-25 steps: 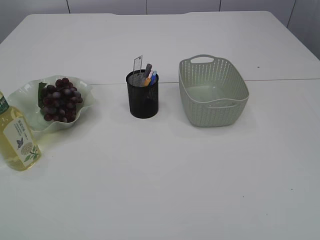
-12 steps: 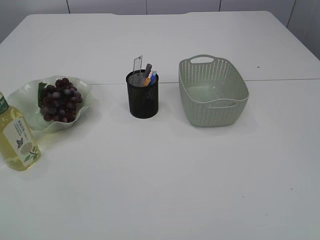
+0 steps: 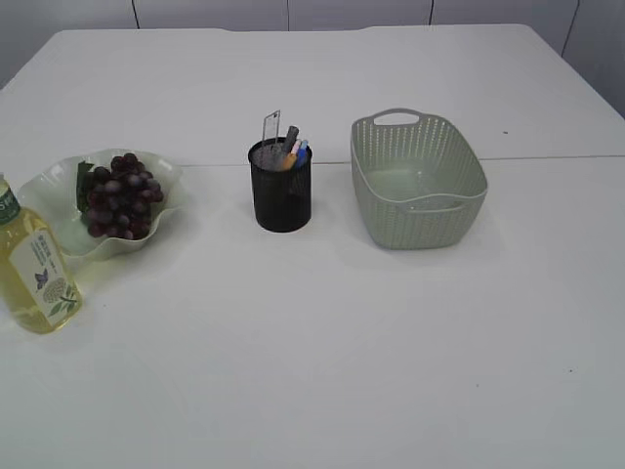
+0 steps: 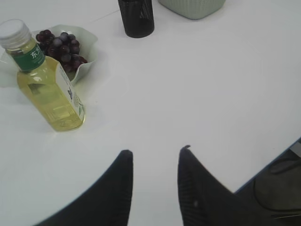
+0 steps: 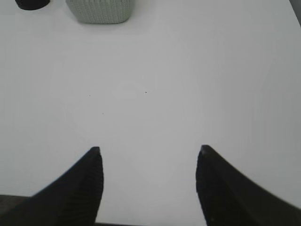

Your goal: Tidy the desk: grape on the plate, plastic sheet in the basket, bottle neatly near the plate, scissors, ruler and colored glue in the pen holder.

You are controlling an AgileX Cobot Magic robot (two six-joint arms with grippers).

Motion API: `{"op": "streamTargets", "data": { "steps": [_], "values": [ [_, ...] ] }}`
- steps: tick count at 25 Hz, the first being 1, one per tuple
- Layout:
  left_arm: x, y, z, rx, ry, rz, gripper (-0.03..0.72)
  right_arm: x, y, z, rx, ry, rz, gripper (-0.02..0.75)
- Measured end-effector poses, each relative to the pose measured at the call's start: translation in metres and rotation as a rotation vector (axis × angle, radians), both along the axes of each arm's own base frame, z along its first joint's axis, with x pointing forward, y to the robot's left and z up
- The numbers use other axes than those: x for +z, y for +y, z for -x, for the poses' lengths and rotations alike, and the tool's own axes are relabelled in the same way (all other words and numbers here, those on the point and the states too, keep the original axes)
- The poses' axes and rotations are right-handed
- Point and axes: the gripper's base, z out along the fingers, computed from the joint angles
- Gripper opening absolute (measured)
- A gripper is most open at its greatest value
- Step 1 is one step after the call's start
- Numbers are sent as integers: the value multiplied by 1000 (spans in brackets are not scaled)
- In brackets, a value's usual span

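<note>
On desk [image 3: 322,371]: grape [image 3: 119,195] seen on plate [image 3: 59,181], bottle [image 3: 34,269] upright just beside plate, tools seen in pen holder [image 3: 280,191], basket [image 3: 418,181] contents not discernible. Left gripper [image 4: 155,157] spread, nothing held; right gripper [image 5: 148,155] spread wider, nothing held. Task judged near done; sheet in basket to be verified, bottle not to be bumped.

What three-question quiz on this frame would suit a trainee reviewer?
1. True or false: the grapes lie on the plate.
2. Which stands nearer the bottle: A) the basket, B) the plate?
3. Fill in: the ruler stands in the ____.

Key:
1. True.
2. B; the bottle stands upright just beside the plate.
3. Pen holder. Both the left hand and right hand are open and hold nothing.
</note>
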Motion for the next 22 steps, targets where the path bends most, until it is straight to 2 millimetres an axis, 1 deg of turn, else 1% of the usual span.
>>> {"op": "streamTargets", "data": {
  "steps": [10, 18, 22],
  "values": [
    [0, 0, 0, 1, -2, 1, 242, 0, -1, -3, -9, -21, 19, 457],
    [0, 0, 0, 1, -1, 4, 241, -4, 0, -12, -3, -70, 20, 458],
    [0, 1, -1, 34, 14, 36, 241, -4, 0, -13, -3, -75, 21, 457]
  ]
}}
